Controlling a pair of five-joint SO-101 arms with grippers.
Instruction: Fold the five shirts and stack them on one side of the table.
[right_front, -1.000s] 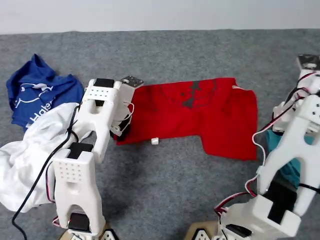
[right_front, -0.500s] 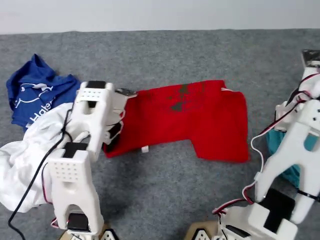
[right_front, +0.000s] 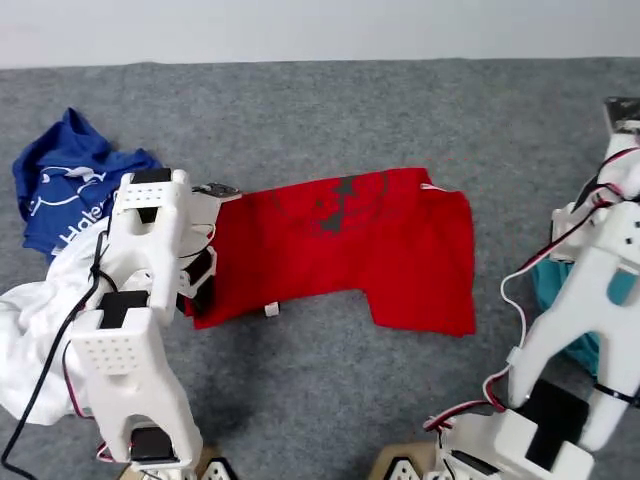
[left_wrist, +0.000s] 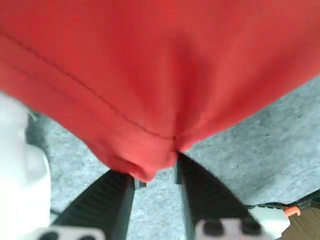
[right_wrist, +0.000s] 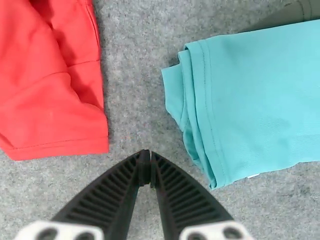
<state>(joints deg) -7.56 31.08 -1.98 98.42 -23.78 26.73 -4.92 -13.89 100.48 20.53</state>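
A red shirt (right_front: 340, 250) lies spread across the middle of the grey table, with a dark print near its far edge. My left gripper (left_wrist: 155, 175) is opening around a bunched edge of the red shirt (left_wrist: 150, 75) at its left end, where the left arm (right_front: 150, 250) stands. My right gripper (right_wrist: 146, 170) hovers shut and empty over bare table between the red shirt's sleeve (right_wrist: 50, 90) and a folded teal shirt (right_wrist: 245, 95). The teal shirt (right_front: 580, 340) peeks out beside the right arm (right_front: 590, 300). A blue shirt (right_front: 70, 185) and a crumpled white shirt (right_front: 40, 320) lie at the left.
Bare grey table runs along the far side and in front of the red shirt. Both arm bases (right_front: 470, 455) stand at the near edge. A pale wall borders the table's far edge.
My left gripper has dragged the red shirt leftward and toward the near edge. The right arm has barely shifted.
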